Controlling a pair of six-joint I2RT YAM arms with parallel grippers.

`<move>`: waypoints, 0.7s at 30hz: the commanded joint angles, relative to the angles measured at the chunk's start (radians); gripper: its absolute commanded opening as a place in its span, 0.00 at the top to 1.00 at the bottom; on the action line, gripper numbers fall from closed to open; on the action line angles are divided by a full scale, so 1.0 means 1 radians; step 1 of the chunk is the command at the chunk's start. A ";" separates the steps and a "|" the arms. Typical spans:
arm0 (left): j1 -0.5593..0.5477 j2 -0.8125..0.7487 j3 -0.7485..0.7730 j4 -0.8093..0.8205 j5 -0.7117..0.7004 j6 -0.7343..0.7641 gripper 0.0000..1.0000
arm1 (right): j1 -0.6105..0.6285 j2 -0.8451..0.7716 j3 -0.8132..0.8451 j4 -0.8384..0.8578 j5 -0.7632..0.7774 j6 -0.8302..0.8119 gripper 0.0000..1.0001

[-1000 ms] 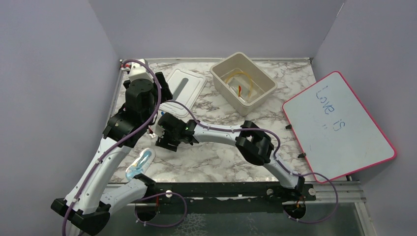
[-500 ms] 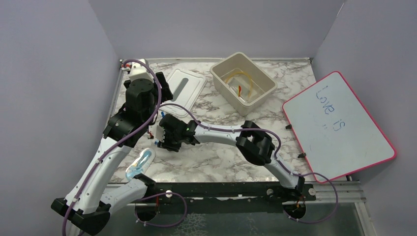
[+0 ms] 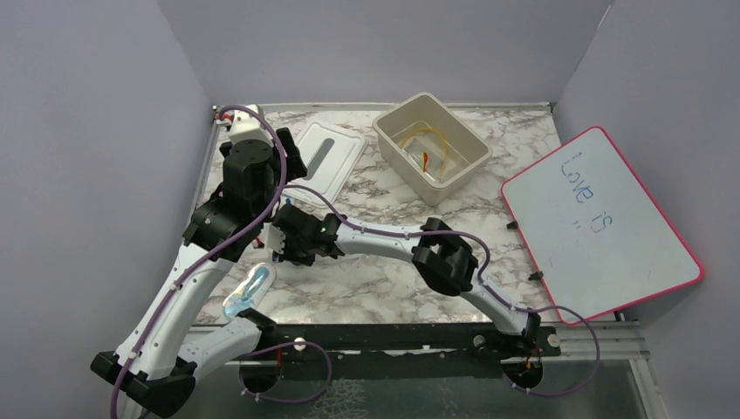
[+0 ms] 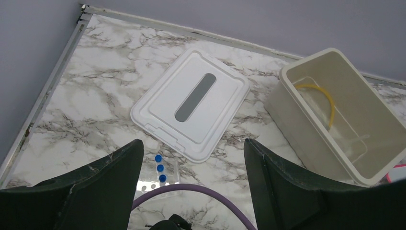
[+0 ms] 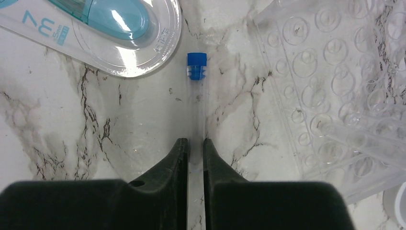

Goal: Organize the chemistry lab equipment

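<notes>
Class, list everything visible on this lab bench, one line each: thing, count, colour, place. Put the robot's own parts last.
bin: one, cream, far middle.
tubing: one, yellow, inside the bin.
dropper: one, red-tipped, inside the bin.
lid: one, white with grey slot, flat, left of the bin.
rack: one, clear, left of centre.
capped tubes: three, blue caps, standing in the rack.
loose tube: one, clear with blue cap, gripped beside the rack.
blister pack: one, clear over teal, front left.
whiteboard: one, white with pink edge, right side.
table: one, grey-veined marble.
left fingers: two, black, open, raised near the rack.
right fingers: two, black, shut on the loose tube.
</notes>
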 commanded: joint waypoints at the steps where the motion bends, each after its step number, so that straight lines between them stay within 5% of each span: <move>1: 0.004 -0.014 0.019 0.010 -0.002 0.010 0.21 | 0.010 0.051 -0.011 -0.074 0.060 0.006 0.90; 12: 0.004 -0.019 0.011 0.010 0.025 -0.013 0.21 | 0.010 -0.190 -0.372 0.104 0.130 0.121 0.94; 21: 0.005 0.028 -0.059 0.041 0.162 -0.154 0.17 | 0.010 -0.550 -0.918 0.604 0.392 0.232 0.98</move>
